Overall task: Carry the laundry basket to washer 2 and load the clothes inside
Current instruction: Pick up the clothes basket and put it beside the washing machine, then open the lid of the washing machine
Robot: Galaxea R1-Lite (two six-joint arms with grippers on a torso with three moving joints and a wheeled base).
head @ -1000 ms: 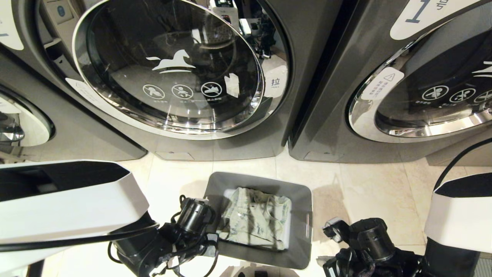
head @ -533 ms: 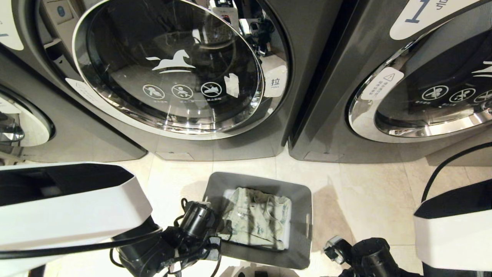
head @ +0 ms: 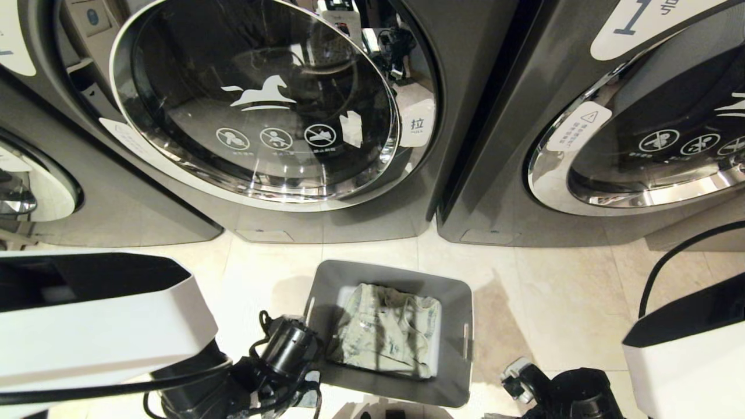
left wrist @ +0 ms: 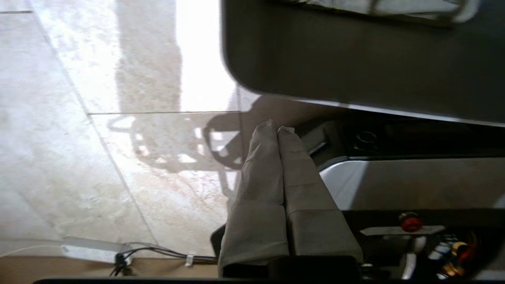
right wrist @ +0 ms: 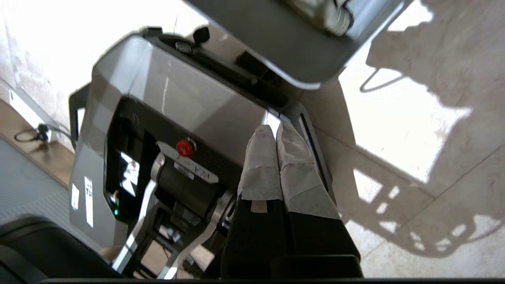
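Observation:
The grey laundry basket (head: 460, 297) stands on the tiled floor in front of washer 2 (head: 361, 221), whose round chrome-rimmed door (head: 256, 105) is shut. The pale denim clothes (head: 384, 331) lie folded inside the basket. My left gripper (left wrist: 277, 128) is shut and empty, just off the basket's left wall (left wrist: 355, 59) and low over the floor. My right gripper (right wrist: 274, 129) is shut and empty too. It hangs right of the basket (right wrist: 268, 35), apart from it, pointing at my own base.
The alike machine labelled 1 (head: 524, 174) stands to the right, and part of a third machine (head: 35, 186) at far left. My base (right wrist: 177, 98) with its red button (right wrist: 184, 148) sits just on the near side of the basket. Pale floor tiles (head: 559, 302) lie to the basket's right.
My right arm has drawn back toward the lower edge of the head view, away from the basket. The left wrist has slid slightly left and back. The basket and clothes have not moved.

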